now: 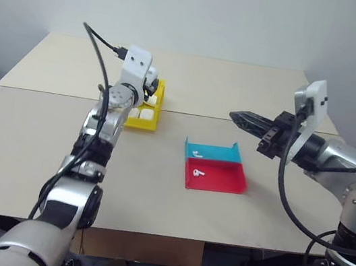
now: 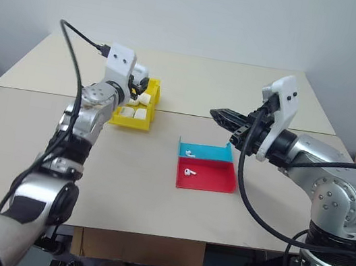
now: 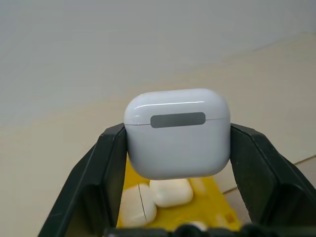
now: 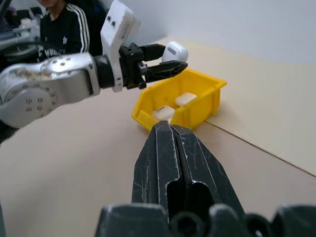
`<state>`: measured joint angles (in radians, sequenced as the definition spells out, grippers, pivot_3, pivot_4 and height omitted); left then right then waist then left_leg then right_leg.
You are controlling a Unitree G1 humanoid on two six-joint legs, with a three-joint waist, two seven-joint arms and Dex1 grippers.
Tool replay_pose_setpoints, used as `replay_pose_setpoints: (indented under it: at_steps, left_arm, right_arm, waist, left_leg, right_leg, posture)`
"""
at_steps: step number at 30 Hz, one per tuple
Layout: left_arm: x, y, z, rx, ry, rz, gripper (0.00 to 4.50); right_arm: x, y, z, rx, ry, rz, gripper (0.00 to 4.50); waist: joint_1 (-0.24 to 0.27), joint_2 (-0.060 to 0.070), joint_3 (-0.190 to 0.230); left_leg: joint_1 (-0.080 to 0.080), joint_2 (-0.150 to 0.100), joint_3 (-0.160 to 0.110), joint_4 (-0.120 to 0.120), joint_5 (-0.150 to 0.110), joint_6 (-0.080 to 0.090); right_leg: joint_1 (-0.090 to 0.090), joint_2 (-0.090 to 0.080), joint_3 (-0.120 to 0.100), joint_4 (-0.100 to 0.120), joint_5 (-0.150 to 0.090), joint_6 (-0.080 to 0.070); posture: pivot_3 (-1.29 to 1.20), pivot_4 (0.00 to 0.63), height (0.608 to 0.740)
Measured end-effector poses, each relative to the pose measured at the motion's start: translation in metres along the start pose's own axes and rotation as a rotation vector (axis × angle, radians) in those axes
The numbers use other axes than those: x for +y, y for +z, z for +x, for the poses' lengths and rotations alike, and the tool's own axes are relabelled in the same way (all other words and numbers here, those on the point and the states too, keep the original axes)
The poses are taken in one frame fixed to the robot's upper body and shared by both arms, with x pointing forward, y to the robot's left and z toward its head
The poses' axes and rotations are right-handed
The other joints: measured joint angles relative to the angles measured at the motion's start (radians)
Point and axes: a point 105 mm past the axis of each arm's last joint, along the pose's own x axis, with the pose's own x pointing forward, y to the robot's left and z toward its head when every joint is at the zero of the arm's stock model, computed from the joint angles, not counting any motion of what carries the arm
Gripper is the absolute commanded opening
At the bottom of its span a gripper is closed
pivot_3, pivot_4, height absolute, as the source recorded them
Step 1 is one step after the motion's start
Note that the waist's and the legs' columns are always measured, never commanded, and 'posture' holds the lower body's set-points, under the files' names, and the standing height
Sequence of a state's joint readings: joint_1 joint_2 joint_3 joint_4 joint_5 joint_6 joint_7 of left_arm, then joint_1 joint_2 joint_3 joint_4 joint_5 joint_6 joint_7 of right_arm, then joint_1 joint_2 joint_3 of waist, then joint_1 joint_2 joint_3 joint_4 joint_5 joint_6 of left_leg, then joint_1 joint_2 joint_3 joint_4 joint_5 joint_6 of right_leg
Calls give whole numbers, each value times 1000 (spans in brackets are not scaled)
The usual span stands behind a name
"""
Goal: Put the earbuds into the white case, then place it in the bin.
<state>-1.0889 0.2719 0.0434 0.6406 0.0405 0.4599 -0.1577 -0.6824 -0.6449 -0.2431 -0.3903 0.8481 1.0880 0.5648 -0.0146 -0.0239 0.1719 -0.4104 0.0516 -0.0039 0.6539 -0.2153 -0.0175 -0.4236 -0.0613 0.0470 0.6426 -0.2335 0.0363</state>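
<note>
- Nearest the robot, two earbuds (image 2: 190,162) are seen lying in a red-and-teal tray (image 2: 214,181) on the table (image 1: 18,147), one in the teal half and one in the red (not yet in any case).
- Beside the tray, the right gripper (image 4: 174,129) is held level with its fingers pressed together, nothing between them.
- Farther off, the white case (image 3: 177,132) is clamped, lid closed, by the left gripper (image 3: 177,148) just above the yellow bin (image 4: 197,91), where other white cases lie.
- The placing step is judged to be in hand; lowering and letting go are called for next, though the tray's earbuds remain unloaded.
</note>
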Motion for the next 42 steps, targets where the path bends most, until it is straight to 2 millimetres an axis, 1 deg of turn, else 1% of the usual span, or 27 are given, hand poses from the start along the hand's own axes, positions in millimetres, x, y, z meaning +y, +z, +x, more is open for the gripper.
replay_pose_setpoints:
  at_steps: [1,3,6,8,9,10,12,17,19,21,22,25,28,30,31,32,34,36,37,40,42]
  left_arm:
    - [0,-5,2,31,0,5,2835]
    - [-5,-21,7,114,-35,1,2835]
    - [-12,-41,10,203,-41,5,2835]
    - [-11,-47,11,233,-32,1,3543]
    - [-11,-47,12,238,-31,2,3711]
    - [-11,-45,12,238,-29,5,4032]
    - [-9,-39,14,206,-6,41,4453]
    - [-8,-31,16,146,5,71,4453]
    - [-9,-21,16,90,-16,76,4453]
    - [-13,-4,10,-25,-101,32,4453]
    - [-17,5,4,-85,-163,-11,4453]
    - [-21,17,-14,-171,-278,-79,4453]
    - [-19,21,-52,-271,-436,-80,4453]
    - [-17,14,-87,-312,-568,-58,4453]
    - [-17,10,-102,-320,-625,-49,4453]
    - [-17,5,-123,-325,-715,-44,4453]
    - [-16,-3,-152,-306,-831,-19,4453]
    - [-11,-15,-180,-263,-922,25,4453]
    - [-9,-20,-187,-244,-945,33,4453]
    - [-4,-35,-218,-178,-1045,44,4453]
    - [6,-47,-237,-118,-1081,36,4453]
  right_arm:
    - [-1,0,-1,4,-5,-5,62]
    - [-3,2,-3,1,-17,-7,62]
    - [-1,-5,-5,12,-22,10,62]
    - [-1,-8,-6,22,-29,24,0]
    - [-1,-9,-6,23,-37,20,0]
    - [0,-10,-7,25,-40,18,0]
    - [1,-13,-8,30,-45,21,0]
    - [5,-12,-9,28,-45,15,0]
    - [4,-12,-10,33,-53,11,0]
    - [4,-13,-11,36,-55,10,0]
    - [3,-14,-12,41,-60,10,0]
    - [2,-15,-14,50,-64,5,0]
    - [4,-16,-26,60,-56,-59,0]
    - [6,-27,-41,106,-48,-144,0]
    - [7,-33,-47,131,-37,-170,0]
    - [9,-37,-55,144,-15,-223,0]
    - [10,-44,-67,169,15,-295,0]
    - [9,-52,-82,221,44,-387,0]
    - [7,-54,-88,241,49,-414,0]
    - [-1,-60,-109,327,73,-509,0]
    - [-9,-64,-125,384,57,-542,0]
  waist:
    - [-2,0,0]
    - [-3,0,0]
    - [-1,0,0]
    - [-2,-1,0]
    - [-1,-1,0]
    - [0,-1,0]
    - [1,-1,0]
    - [1,-1,0]
    - [1,-1,0]
    - [-1,-1,0]
    - [-3,-1,0]
    - [-5,0,0]
    - [-7,0,0]
    - [-6,0,0]
    - [-5,0,0]
    - [-4,0,0]
    - [-4,0,0]
    - [-4,0,0]
    - [-3,0,0]
    - [-2,0,0]
    - [-2,-1,0]
  left_leg:
    - [0,0,0,0,0,0]
    - [0,0,0,-2,0,0]
    - [0,0,0,-3,0,0]
    - [-2,0,0,-3,0,0]
    - [-2,0,0,-3,0,0]
    - [-2,0,0,-3,0,0]
    - [-2,0,0,-3,0,0]
    - [-1,0,0,-3,0,0]
    - [-2,0,0,-3,0,0]
    - [-1,0,0,-3,0,0]
    - [-1,0,0,-3,0,0]
    - [-1,0,0,-3,0,0]
    - [0,0,0,-4,0,0]
    - [0,0,1,-4,0,0]
    - [1,0,1,-4,0,0]
    - [1,1,1,-4,0,0]
    - [3,1,1,-3,0,0]
    - [6,1,2,-2,0,-1]
    - [7,1,2,-2,1,-1]
    - [9,2,3,-1,1,-1]
    - [10,2,3,-1,1,-1]
  right_leg:
    - [0,0,0,-1,0,0]
    - [0,0,0,-1,0,0]
    - [-1,0,0,-1,0,0]
    - [-2,0,0,-1,0,0]
    - [-2,0,0,-1,0,0]
    - [-2,0,0,-1,0,0]
    - [-1,0,0,-1,0,0]
    - [-1,-1,0,-1,0,0]
    - [-1,-1,0,-1,0,0]
    - [-1,-1,0,-1,0,0]
    - [-1,-1,0,-1,0,0]
    - [-2,-1,0,0,0,0]
    - [-1,-1,0,-1,0,0]
    - [-1,-1,1,-1,0,0]
    - [0,-1,1,-1,0,0]
    - [0,-1,1,-1,0,0]
    - [2,-1,1,-1,-2,2]
    - [4,-1,1,-1,-4,6]
    - [5,-1,1,-1,-4,6]
    - [6,-1,1,0,-5,5]
    - [6,0,2,0,-7,2]
  posture:
    - [0,150,740]
    - [0,150,740]
    - [0,150,740]
    - [0,150,740]
    - [0,150,740]
    - [0,150,740]
    - [0,150,740]
    - [0,150,740]
    - [0,150,740]
    - [0,150,740]
    - [0,150,740]
    - [0,150,740]
    - [0,150,740]
    - [0,150,740]
    - [0,150,740]
    - [0,150,740]
    - [0,150,740]
    - [0,150,740]
    - [0,150,740]
    - [0,150,740]
    - [0,150,740]
